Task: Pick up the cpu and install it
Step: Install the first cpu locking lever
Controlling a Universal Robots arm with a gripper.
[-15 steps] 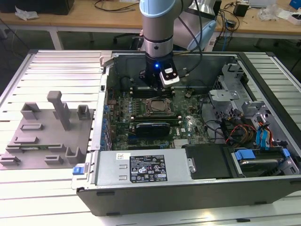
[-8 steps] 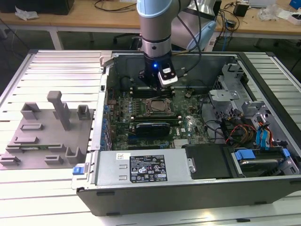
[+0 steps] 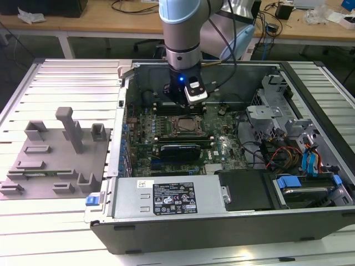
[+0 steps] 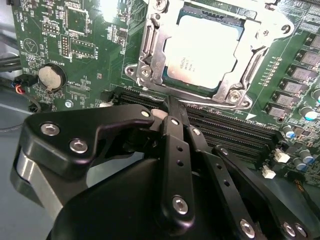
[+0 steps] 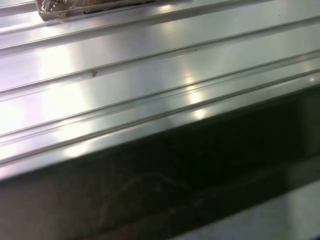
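The cpu (image 4: 205,50), a small square chip with a shiny silver top, lies flat inside the metal socket frame (image 4: 150,45) on the green motherboard (image 4: 85,45). In the exterior view the socket with the cpu (image 3: 184,126) sits mid-board inside the open computer case (image 3: 233,233). My black gripper (image 4: 169,104) hangs just above the board beside the socket, over the memory slots. Its fingers are drawn together with nothing between them. In the exterior view the gripper (image 3: 178,102) is right behind the socket, under the arm's wrist.
A grey fixture plate with upright blocks (image 3: 55,160) lies on the ribbed metal table to the exterior view's left. A power supply (image 3: 166,200) fills the case's near side, with drive cages and cables (image 3: 288,149) toward the exterior view's right. A coin battery (image 4: 51,76) sits on the board.
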